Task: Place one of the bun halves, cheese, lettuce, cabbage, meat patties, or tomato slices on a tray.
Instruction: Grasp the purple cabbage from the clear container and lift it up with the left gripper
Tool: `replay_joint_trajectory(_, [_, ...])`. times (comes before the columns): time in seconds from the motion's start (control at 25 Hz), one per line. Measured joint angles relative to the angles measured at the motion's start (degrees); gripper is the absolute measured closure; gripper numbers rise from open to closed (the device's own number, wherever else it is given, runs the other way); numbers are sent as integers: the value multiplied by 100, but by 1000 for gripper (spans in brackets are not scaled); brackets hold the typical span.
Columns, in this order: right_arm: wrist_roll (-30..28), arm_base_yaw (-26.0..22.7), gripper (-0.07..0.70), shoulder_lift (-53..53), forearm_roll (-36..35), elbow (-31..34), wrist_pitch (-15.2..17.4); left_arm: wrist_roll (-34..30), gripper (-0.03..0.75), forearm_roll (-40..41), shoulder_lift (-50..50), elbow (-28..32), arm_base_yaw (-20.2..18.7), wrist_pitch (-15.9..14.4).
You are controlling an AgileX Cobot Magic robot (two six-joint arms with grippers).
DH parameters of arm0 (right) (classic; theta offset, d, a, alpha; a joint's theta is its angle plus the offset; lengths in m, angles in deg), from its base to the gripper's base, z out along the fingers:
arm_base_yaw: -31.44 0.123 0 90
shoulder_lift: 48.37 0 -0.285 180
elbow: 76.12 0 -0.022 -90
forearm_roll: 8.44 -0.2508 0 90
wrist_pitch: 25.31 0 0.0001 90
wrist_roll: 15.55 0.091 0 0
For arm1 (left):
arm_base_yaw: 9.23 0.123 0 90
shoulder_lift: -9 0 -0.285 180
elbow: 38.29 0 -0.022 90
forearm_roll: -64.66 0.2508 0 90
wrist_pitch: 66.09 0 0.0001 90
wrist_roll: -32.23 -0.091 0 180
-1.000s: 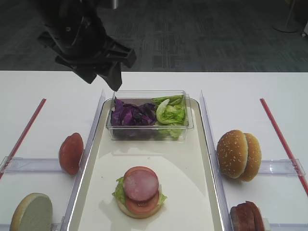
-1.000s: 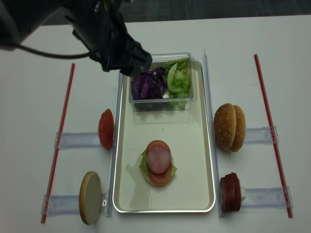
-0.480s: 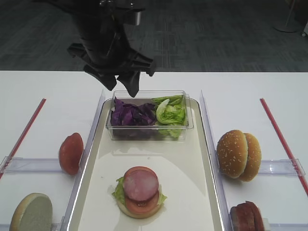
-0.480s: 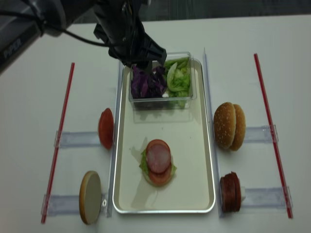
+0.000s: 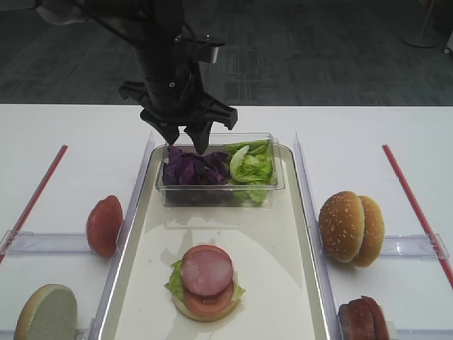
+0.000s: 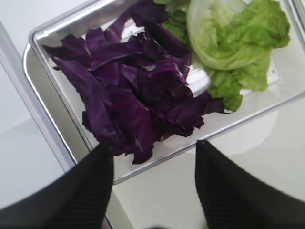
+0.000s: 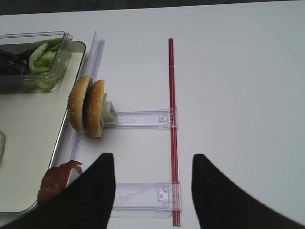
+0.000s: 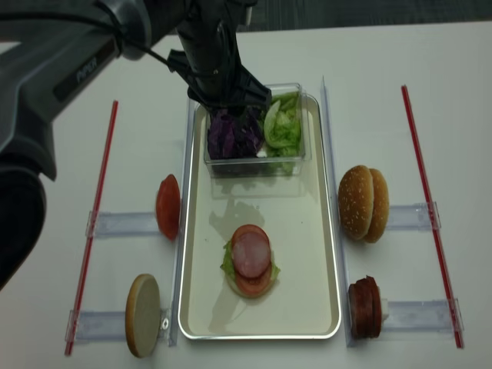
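Deep purple cabbage [image 5: 192, 168] [image 6: 138, 90] fills the left half of a clear box, with light green lettuce [image 5: 251, 166] [image 6: 233, 43] in the right half. My left gripper [image 5: 187, 145] [image 6: 153, 145] hangs open just above the cabbage, empty. The cream tray [image 5: 269, 241] [image 8: 300, 231] carries a stack of bun half, lettuce, tomato and a pink meat slice [image 5: 207, 280]. In the right wrist view my right gripper [image 7: 152, 160] stands open and empty over bare table, right of the meat patties [image 7: 55, 183].
The clear box [image 5: 212, 195] sits on the tray's far end. Sesame buns [image 5: 350, 227] and patties [image 5: 362, 319] stand in holders right of the tray. A tomato slice [image 5: 105, 225] and a pale bun half [image 5: 46, 312] stand to its left. Red strips [image 5: 414, 205] lie along both sides.
My left gripper has swung right and come down from beyond the box's left corner to just over the cabbage, its jaws a little narrower. Nothing on the table has moved.
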Motion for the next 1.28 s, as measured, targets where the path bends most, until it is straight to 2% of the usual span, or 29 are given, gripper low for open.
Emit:
replay_joint_trajectory(0.44, [8, 0, 232, 0, 0, 0, 0, 40, 350, 167, -649, -420, 0, 25])
replay_joint_trajectory(0.92, [22, 0, 232, 0, 0, 0, 0, 170, 353, 177, -1120, -458, -3, 46])
replay_joint_trajectory(1.28, [22, 0, 232, 0, 0, 0, 0, 184, 400, 197, -1118, -462, -3, 300])
